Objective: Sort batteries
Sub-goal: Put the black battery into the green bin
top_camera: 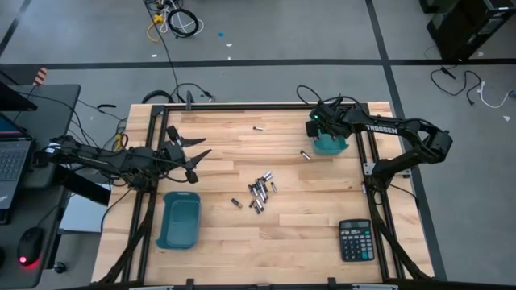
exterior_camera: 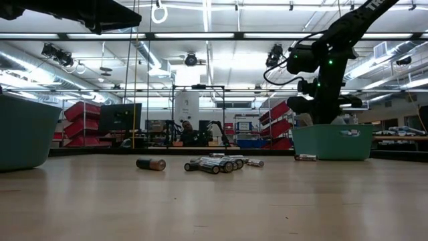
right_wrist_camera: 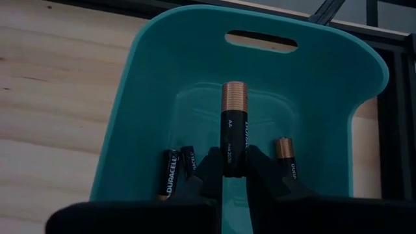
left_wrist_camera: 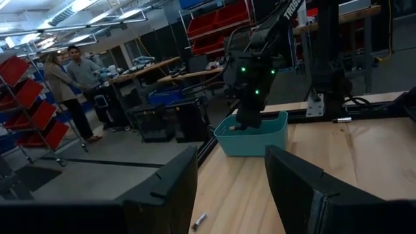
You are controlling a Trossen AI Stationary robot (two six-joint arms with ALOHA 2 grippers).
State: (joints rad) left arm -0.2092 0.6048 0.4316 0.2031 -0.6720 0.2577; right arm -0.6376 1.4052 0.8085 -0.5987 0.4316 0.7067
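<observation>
A wooden table (top_camera: 290,242) was seen from above. At about two o'clock, the right gripper (right_wrist_camera: 225,174) hovered over a teal bin (right_wrist_camera: 143,97), its fingers pinched on an AA battery (right_wrist_camera: 233,127); three other cells (right_wrist_camera: 170,172) already lay inside. A cluster of batteries (top_camera: 260,192) remained unsorted at the centre, with strays (top_camera: 305,154) at twelve o'clock (top_camera: 259,128) and beside the bin. The left gripper (top_camera: 196,153) waited at nine o'clock, fingers partly open. A second bin (top_camera: 179,219) at seven o'clock looked empty. Sorting seemed barely begun.
</observation>
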